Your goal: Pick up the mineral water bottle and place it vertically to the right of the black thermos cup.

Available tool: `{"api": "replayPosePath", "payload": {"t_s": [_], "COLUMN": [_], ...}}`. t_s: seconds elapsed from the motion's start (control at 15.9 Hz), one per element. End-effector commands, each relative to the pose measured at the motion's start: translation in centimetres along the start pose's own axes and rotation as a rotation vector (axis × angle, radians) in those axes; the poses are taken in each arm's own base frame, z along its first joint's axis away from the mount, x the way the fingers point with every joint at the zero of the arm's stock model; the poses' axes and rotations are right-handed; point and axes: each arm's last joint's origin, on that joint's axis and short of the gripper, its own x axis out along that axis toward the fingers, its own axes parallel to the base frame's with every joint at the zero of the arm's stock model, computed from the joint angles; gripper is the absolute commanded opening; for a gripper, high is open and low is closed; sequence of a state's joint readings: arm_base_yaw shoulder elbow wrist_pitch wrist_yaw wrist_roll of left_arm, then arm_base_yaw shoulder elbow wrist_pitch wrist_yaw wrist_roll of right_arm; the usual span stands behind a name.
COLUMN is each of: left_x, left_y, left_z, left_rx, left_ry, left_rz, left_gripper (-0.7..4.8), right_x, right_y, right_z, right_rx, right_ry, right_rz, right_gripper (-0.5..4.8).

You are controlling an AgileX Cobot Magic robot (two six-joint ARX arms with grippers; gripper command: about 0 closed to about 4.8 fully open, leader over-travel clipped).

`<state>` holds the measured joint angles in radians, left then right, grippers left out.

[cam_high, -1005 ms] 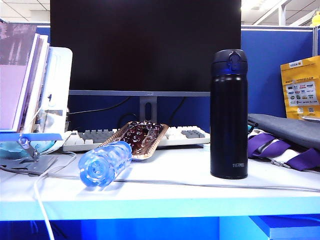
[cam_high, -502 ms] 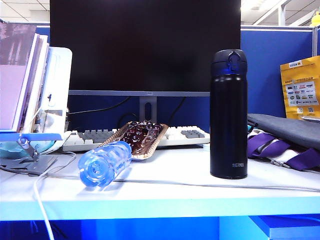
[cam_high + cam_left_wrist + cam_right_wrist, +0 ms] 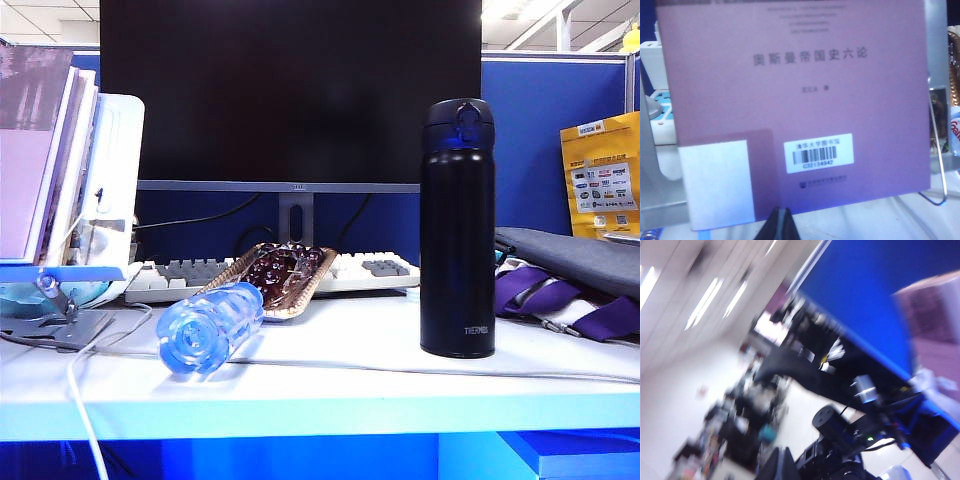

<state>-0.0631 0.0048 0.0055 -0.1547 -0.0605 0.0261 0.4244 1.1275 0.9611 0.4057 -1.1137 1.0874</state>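
So the mineral water bottle (image 3: pixel 212 325) is lying on its side on the bench (image 3: pixel 340 385), well left of the upright black thermos cup (image 3: pixel 458 228). Both tools look clenched, empty and nowhere near it: left tool (image 3: pixel 778 223) faces a purple book (image 3: pixel 790 100), right tool (image 3: pixel 778 465) points off at the room. I'd unclench the right one first, then grab the bottle mid-body across the ribs.

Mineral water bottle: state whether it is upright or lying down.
Lying down. The mineral water bottle rests on its side on the desk, its round end facing the exterior camera.
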Motion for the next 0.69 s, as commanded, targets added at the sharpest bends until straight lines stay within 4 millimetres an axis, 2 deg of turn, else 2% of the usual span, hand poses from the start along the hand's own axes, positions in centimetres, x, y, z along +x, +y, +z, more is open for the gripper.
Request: {"api": "replayPosePath", "payload": {"t_s": [0.06, 0.13, 0.38, 0.5, 0.57, 0.63, 0.69], "left_x": [0.0, 0.0, 0.0, 0.0, 0.0, 0.0, 0.0], "left_y": [0.0, 0.0, 0.0, 0.0, 0.0, 0.0, 0.0], "left_z": [-0.1, -0.1, -0.1, -0.1, -0.1, -0.1, -0.1], "left_rx": [0.001, 0.001, 0.001, 0.001, 0.001, 0.001, 0.001], "left_ry": [0.010, 0.010, 0.010, 0.010, 0.010, 0.010, 0.010], "left_rz": [0.005, 0.005, 0.005, 0.005, 0.005, 0.005, 0.005], "left_gripper": [-0.05, -0.05, -0.05, -0.05, -0.05, -0.05, -0.05], "right_x": [4.2, 5.5, 8.9, 10.4, 11.0, 11.7, 12.1], "right_y": [-2.1, -3.0, -5.7, -7.4, -8.2, -9.4, -10.3], "right_z": [0.0, 0.0, 0.5, 0.8, 0.9, 0.9, 0.9], "right_rx": [-0.069, -0.098, -0.319, -0.366, -0.344, -0.314, -0.297], "right_ry": [0.013, 0.018, 0.018, 0.077, 0.128, 0.175, 0.200], "right_rz": [-0.105, -0.193, -0.768, -0.970, -1.005, -1.029, -1.030], "right_gripper": [-0.03, -0.03, -0.03, -0.03, 0.01, 1.46, 3.40]}}
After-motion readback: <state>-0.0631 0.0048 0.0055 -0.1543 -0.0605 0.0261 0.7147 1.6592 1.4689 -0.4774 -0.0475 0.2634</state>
